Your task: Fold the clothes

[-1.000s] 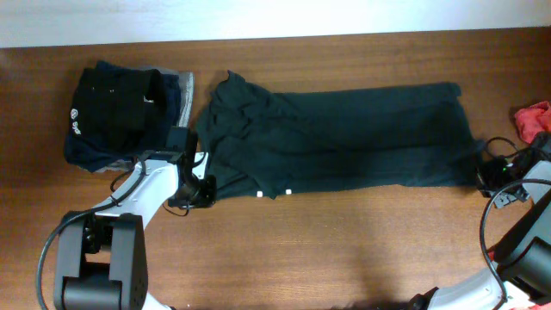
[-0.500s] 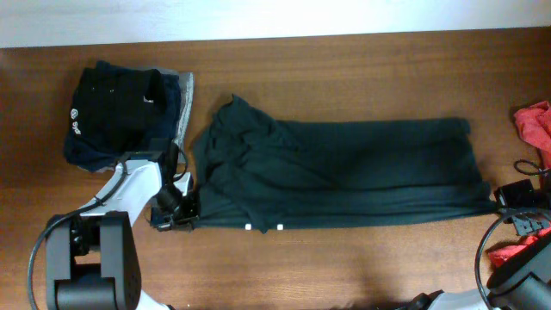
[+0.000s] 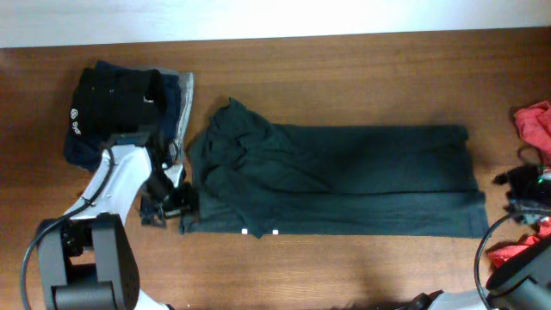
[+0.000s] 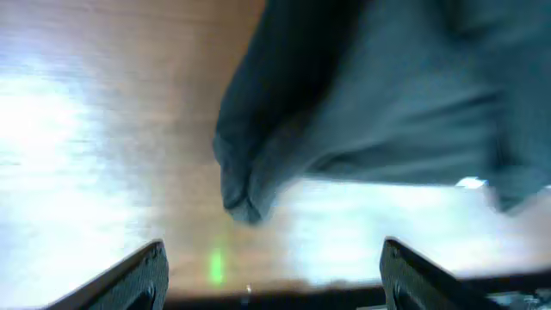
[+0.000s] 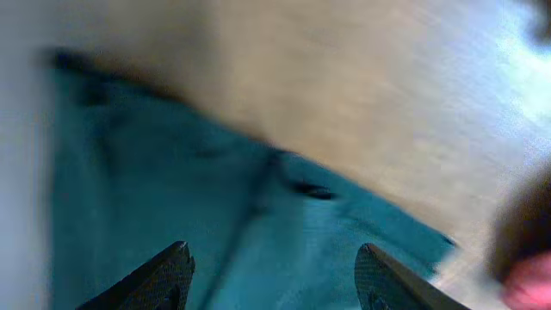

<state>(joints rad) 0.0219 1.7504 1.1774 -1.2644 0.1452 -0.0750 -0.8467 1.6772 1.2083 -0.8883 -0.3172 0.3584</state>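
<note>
We see the long dark green fabric garment [image 3: 344, 181] lying flat across the middle of the brown wooden worktop [image 3: 344, 271], its lower edge straighter than half a second ago. The left gripper [image 3: 176, 207], wide and empty, sits just off the garment's lower-left corner. The right gripper [image 3: 516, 182], also wide, has drawn away from the garment's right end.

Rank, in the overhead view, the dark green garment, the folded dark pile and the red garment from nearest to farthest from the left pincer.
1. dark green garment, right beside the left pincer.
2. folded dark pile, at the far left.
3. red garment, at the right edge.
</note>
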